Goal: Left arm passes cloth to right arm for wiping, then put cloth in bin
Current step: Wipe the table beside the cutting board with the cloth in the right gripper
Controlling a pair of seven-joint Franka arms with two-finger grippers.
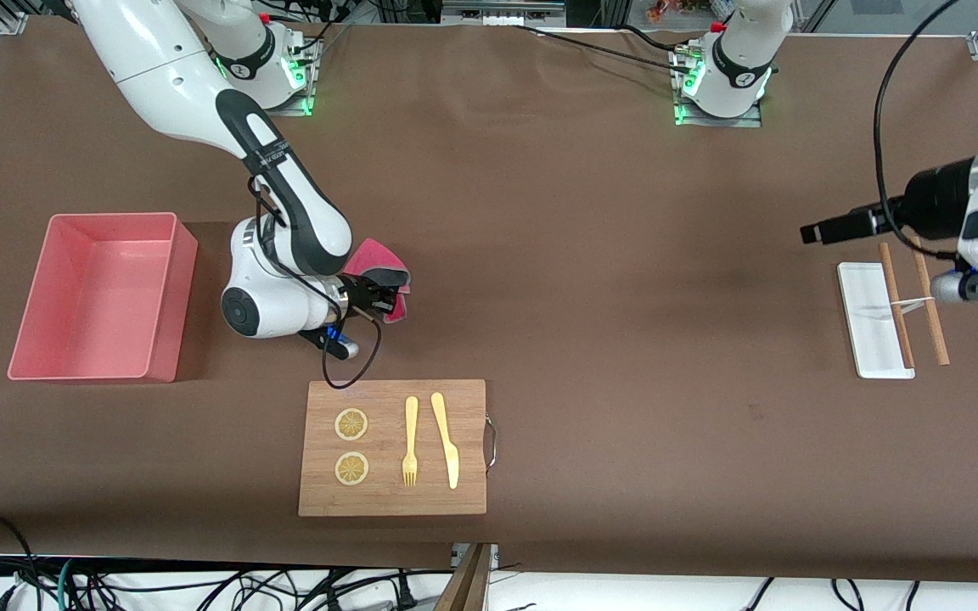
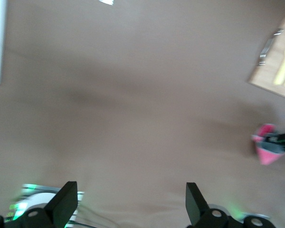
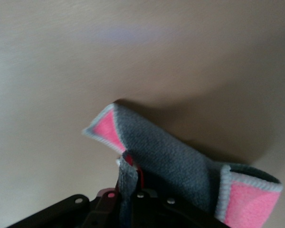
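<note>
My right gripper (image 1: 389,299) is shut on the magenta-pink and dark grey cloth (image 1: 379,267) and holds it above the bare table, between the bin and the cutting board. In the right wrist view the cloth (image 3: 175,161) hangs folded from the closed fingers, grey face out, pink at its corners. The salmon-pink bin (image 1: 103,297) stands empty toward the right arm's end of the table. My left gripper (image 1: 820,229) is open and empty, high near the white tray; its fingertips (image 2: 66,197) stand wide apart in the left wrist view, where the cloth (image 2: 266,147) shows far off.
A wooden cutting board (image 1: 393,448) with two lemon slices, a fork and a knife lies nearer the front camera than my right gripper. A small white tray (image 1: 871,318) with two wooden sticks lies toward the left arm's end. Cables hang along the table's front edge.
</note>
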